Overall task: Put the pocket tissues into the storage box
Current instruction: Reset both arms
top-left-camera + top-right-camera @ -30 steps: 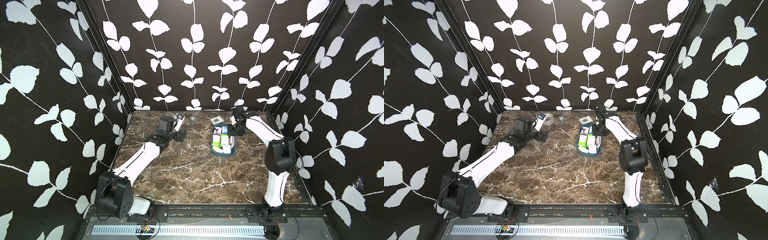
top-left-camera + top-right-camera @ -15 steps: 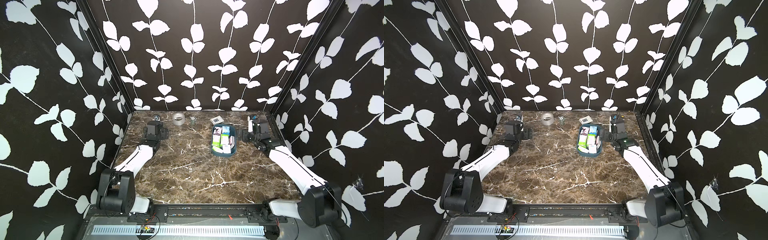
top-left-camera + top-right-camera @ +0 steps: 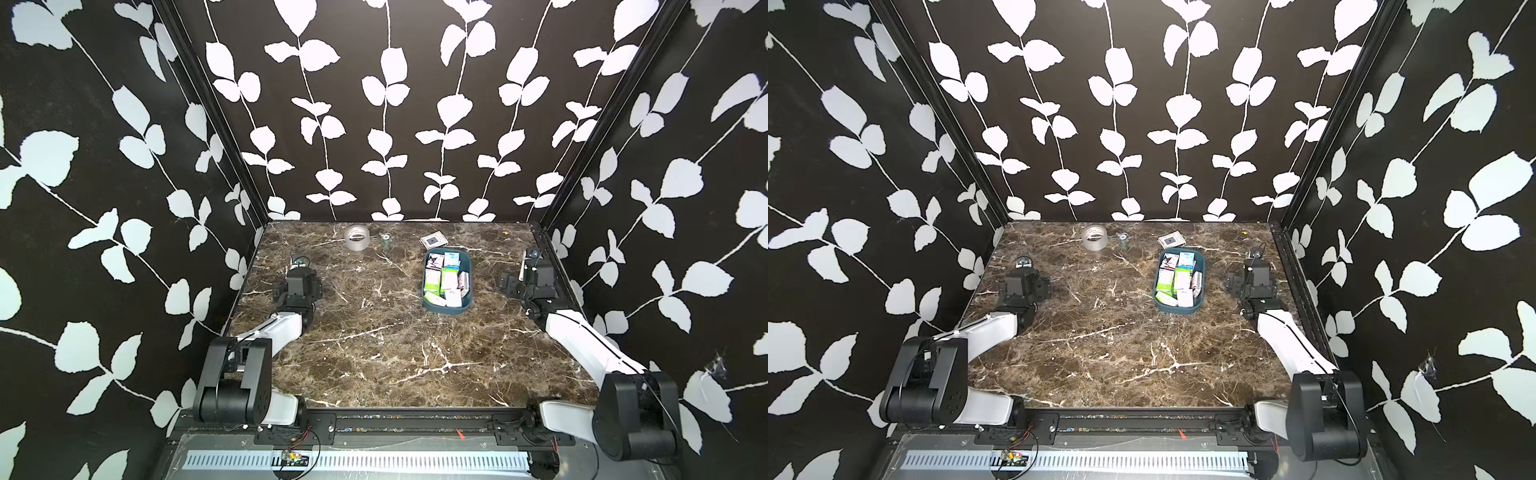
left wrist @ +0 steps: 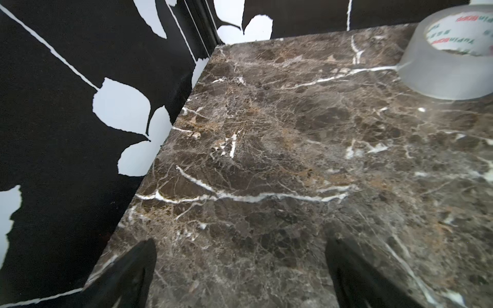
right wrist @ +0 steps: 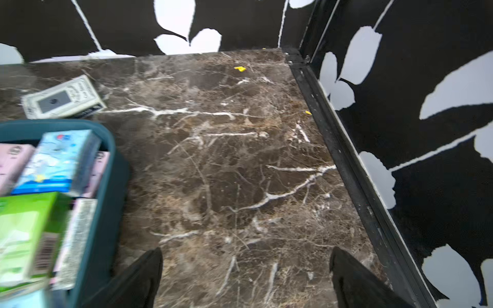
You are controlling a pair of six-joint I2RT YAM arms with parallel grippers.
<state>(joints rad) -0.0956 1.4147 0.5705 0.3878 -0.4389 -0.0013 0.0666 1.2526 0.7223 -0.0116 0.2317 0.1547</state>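
Note:
The dark teal storage box (image 3: pixel 446 309) (image 3: pixel 1177 308) sits right of the table's middle, and several pocket tissues (image 3: pixel 446 276) (image 3: pixel 1179 277) lie packed inside it. In the right wrist view the storage box rim (image 5: pixel 106 170) and blue, green and pink tissue packs (image 5: pixel 56 160) lie off to one side. My right gripper (image 3: pixel 530 274) (image 5: pixel 246 249) hovers open and empty over bare marble between the box and the right wall. My left gripper (image 3: pixel 298 276) (image 4: pixel 240 241) is open and empty near the left wall, far from the box.
A clear tape roll (image 3: pixel 356 238) (image 4: pixel 448 53) and a small dark item (image 3: pixel 386 241) stand near the back wall. A white packet with a grey square (image 3: pixel 433 239) (image 5: pixel 62 97) lies just behind the box. Patterned walls close in on three sides.
Both arms have drawn back from the far middle to their own sides. The right gripper left the box and opened wide; the left one moved away from the tape roll.

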